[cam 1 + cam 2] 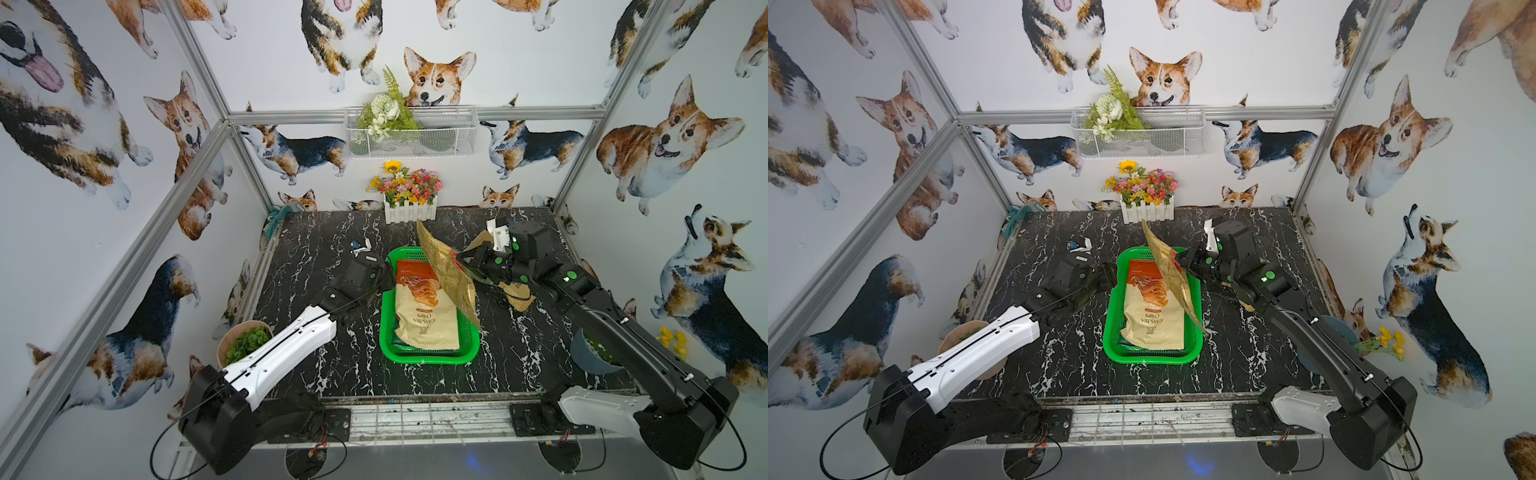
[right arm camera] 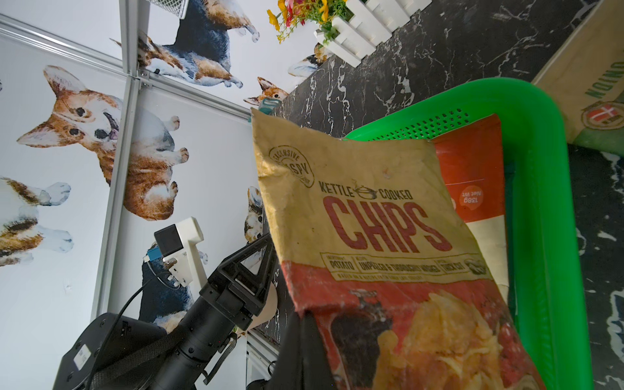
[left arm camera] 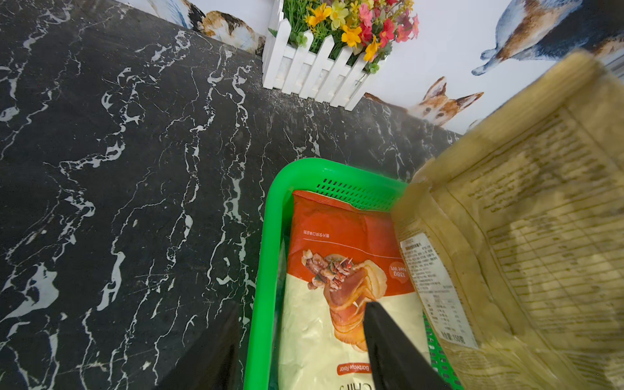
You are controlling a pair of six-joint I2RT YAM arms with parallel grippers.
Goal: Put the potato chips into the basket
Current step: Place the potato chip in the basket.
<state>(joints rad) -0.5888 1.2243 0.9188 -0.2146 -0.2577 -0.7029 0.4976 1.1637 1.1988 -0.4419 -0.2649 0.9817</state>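
On the black marble table [image 1: 316, 365], the right gripper [image 1: 460, 262] clamps the kraft CHIPS bag [image 1: 446, 274], tilted over the 3 o'clock rim of the basket [image 1: 428, 358]; the left gripper [image 1: 388, 276], fingers apart, hovers above its 9 o'clock rim.

open: table [image 1: 415, 378] on near side of basket [image 1: 428, 358] | blocked: kraft bag [image 1: 448, 270] tilted over basket, rim contact unclear

From here I see the black marble-look table [image 1: 316, 324] carrying the green basket [image 1: 428, 358] near its middle, a white picket flower box [image 1: 410, 212] against its back edge, and a tan bag [image 1: 521, 303] lying just right of the basket, partly hidden.
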